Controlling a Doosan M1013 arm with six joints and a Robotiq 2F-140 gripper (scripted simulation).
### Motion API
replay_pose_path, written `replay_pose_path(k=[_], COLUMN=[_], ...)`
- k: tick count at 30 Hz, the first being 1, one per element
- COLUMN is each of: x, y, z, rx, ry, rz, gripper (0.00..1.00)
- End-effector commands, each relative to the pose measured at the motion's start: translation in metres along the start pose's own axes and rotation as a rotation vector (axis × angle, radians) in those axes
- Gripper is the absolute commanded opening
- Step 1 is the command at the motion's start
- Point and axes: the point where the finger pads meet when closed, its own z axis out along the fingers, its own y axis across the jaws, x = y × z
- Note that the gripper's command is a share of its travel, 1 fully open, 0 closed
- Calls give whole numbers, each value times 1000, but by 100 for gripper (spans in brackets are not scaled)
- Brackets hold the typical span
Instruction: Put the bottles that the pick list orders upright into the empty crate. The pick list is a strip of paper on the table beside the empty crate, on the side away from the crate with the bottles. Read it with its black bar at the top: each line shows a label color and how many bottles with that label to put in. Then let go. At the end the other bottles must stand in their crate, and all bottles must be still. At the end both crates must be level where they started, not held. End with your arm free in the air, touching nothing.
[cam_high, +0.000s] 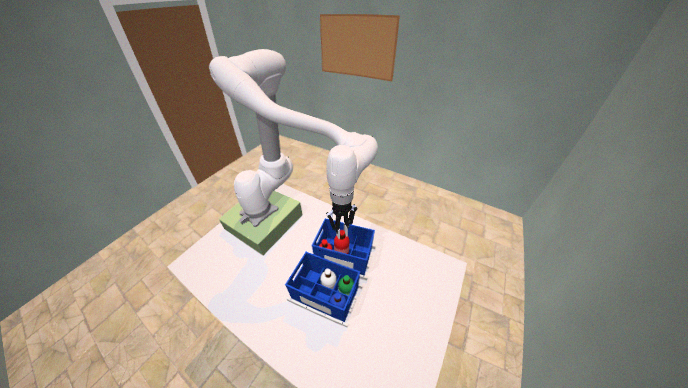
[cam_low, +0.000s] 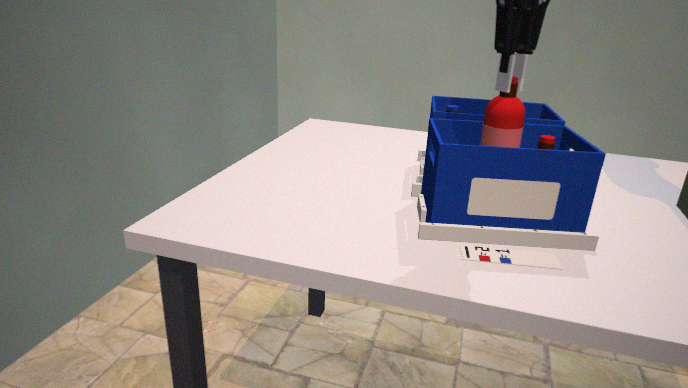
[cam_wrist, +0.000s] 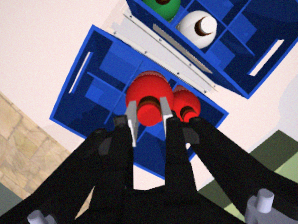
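A black two-finger gripper (cam_low: 511, 84) on a white six-joint arm (cam_high: 280, 117) clamps the neck of a red-capped, red-labelled bottle (cam_low: 503, 121), holding it upright and partly sunk into the near blue plastic crate (cam_low: 515, 185) on a white table (cam_low: 300, 200). A second red-capped bottle (cam_low: 546, 142) stands in that crate just beside it. The other blue crate (cam_high: 322, 285) (seen from the top view) holds a white-capped bottle (cam_high: 328, 278), a green-capped bottle (cam_high: 345, 284) and a blue-capped bottle (cam_high: 338, 299). A paper pick-list strip (cam_low: 510, 256) lies before the near crate, showing red and blue swatches.
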Motion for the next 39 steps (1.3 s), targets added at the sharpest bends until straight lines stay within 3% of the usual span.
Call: replay_pose_path(k=[1,39], x=[0,0], y=[0,0], z=[2,34], rx=[0,0], ry=[0,0], rz=[0,0], gripper=[0,0])
